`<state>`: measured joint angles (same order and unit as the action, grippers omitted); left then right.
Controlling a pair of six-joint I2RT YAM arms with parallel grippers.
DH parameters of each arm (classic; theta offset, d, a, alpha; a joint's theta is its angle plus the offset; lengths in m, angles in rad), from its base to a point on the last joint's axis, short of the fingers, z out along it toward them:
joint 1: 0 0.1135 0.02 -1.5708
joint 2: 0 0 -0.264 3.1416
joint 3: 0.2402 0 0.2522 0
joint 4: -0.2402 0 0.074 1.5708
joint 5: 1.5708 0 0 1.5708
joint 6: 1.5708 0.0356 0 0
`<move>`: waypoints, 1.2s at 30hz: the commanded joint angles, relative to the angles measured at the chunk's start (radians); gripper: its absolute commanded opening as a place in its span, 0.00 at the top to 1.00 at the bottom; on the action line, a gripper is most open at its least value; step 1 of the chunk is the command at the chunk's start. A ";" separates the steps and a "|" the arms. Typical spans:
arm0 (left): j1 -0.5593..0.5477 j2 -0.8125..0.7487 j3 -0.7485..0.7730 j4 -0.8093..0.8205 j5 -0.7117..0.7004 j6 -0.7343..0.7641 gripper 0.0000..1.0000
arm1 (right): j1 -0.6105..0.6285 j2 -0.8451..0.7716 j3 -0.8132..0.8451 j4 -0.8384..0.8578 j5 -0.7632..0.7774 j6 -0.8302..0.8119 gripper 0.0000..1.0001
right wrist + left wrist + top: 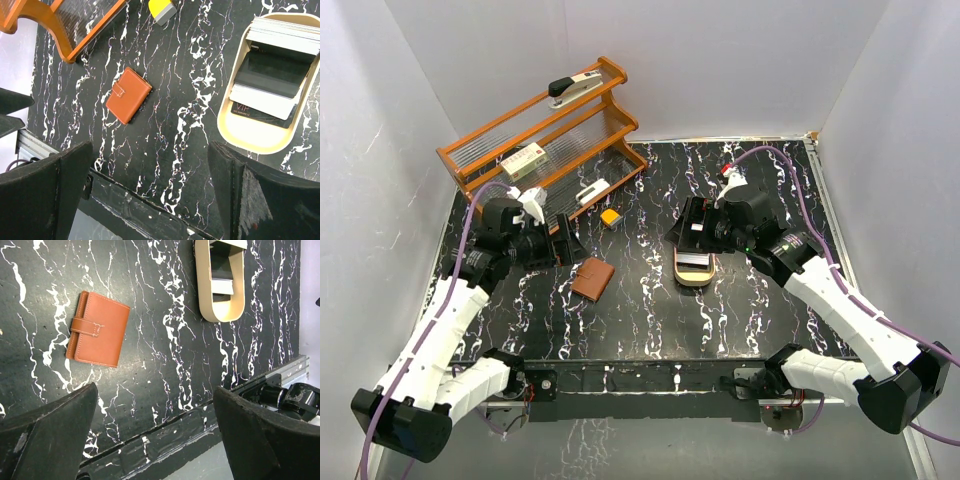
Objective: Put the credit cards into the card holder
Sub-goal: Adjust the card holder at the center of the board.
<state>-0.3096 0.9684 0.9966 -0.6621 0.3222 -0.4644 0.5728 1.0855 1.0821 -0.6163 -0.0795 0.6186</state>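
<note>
Credit cards sat stacked inside the tan tray, pale and dark ones overlapping. Card holder lay closed, tab fastened, flat on the table well left of the tray. Right gripper hung above the tray's far end, fingers wide apart, nothing held. Left gripper was left of the tray, past the holder, spread wide, empty. Yellow block sat back-left of the tray, orange rack beyond it.

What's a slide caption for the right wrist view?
Open right gripper above a closed brown wallet and an oval tray holding cards.
</note>
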 commanded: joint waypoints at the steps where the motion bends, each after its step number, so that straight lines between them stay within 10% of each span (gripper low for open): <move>1: 0.007 -0.023 -0.001 0.003 -0.039 0.015 0.01 | -0.005 -0.020 -0.006 0.065 -0.006 0.004 0.02; 20: 0.007 0.143 -0.058 -0.021 -0.155 0.061 0.02 | -0.005 -0.020 -0.053 0.098 -0.041 0.020 0.02; 36: 0.004 0.446 -0.104 0.168 -0.068 0.097 0.32 | -0.006 0.008 -0.109 0.143 -0.181 0.073 0.14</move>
<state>-0.3096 1.3724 0.9218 -0.5636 0.1852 -0.3836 0.5728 1.0996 0.9966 -0.5488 -0.1928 0.6727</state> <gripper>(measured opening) 0.716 0.879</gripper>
